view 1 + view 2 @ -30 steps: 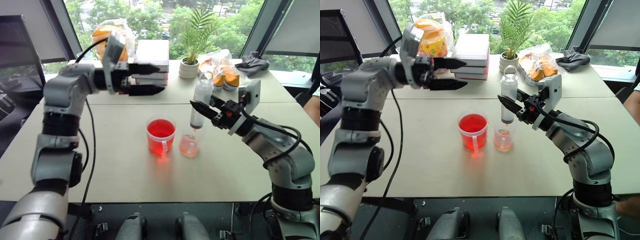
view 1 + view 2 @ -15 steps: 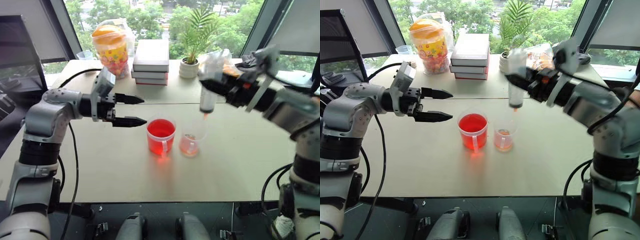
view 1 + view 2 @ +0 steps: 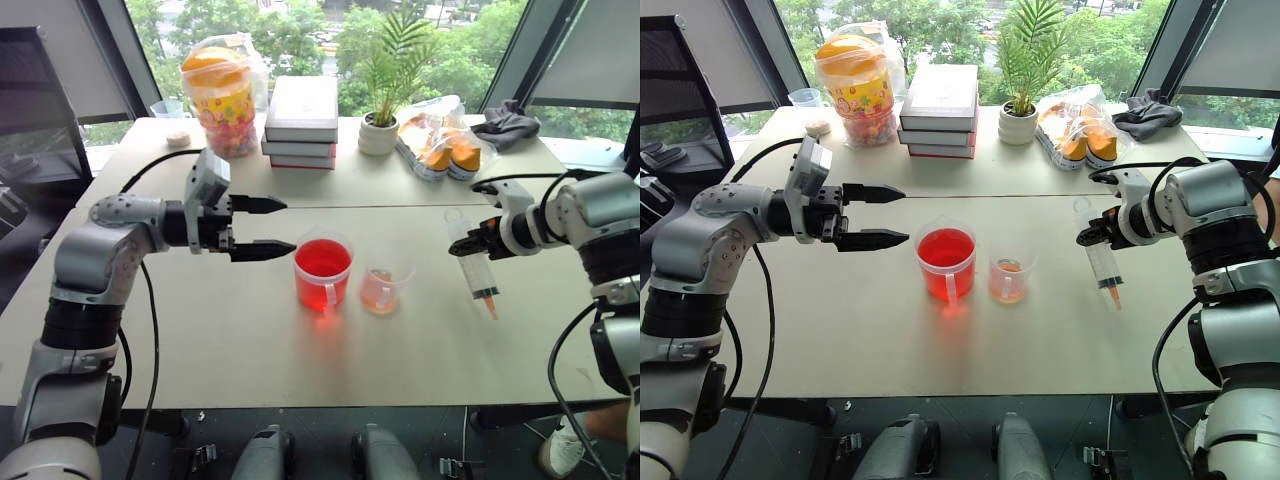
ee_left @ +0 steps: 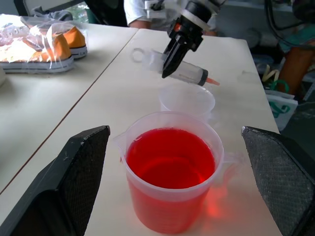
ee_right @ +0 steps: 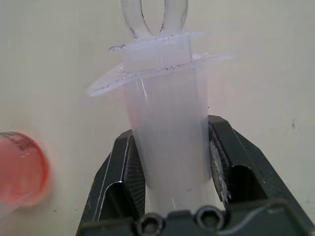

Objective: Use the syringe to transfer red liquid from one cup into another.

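- Syringe [image 3: 474, 265] position has changed: a second ago it stood upright over the small clear cup [image 3: 380, 291]; it now hangs well to the right of both cups, above bare table [image 3: 250, 340], orange tip slanting down toward the near right.
- Right gripper [image 3: 472, 243] has swung out to the right with it. Its two black fingers [image 5: 224, 162] pinch the clear barrel from both sides, just below the finger flange.
- Left gripper [image 3: 272, 226] has come down from in front of the stacked books [image 3: 301, 122] at the far side. It now sits level, just left of the red cup [image 3: 322, 272], pointing right, fingers [image 4: 81, 172] spread wide and touching nothing.
- Both cups stand where they were, side by side at the table's middle, the red cup to the left and near full of red liquid [image 4: 170, 164], handle facing the near side.
- The small cup holds a shallow pale red layer at its bottom.
- Hard to make out: whether any liquid sits inside the barrel; in the right wrist view it looks cloudy white, and the gripper body cuts off its lower end.
- The plunger's ring [image 5: 155, 17] is cut by the edge of the right wrist view.
- In the left wrist view a seated person [image 4: 147, 12] shows beyond the table, mostly cut off.
- Far side: snack jar [image 3: 220, 90], potted plant [image 3: 385, 95], bagged orange items [image 3: 440, 145], dark cloth [image 3: 505, 125].
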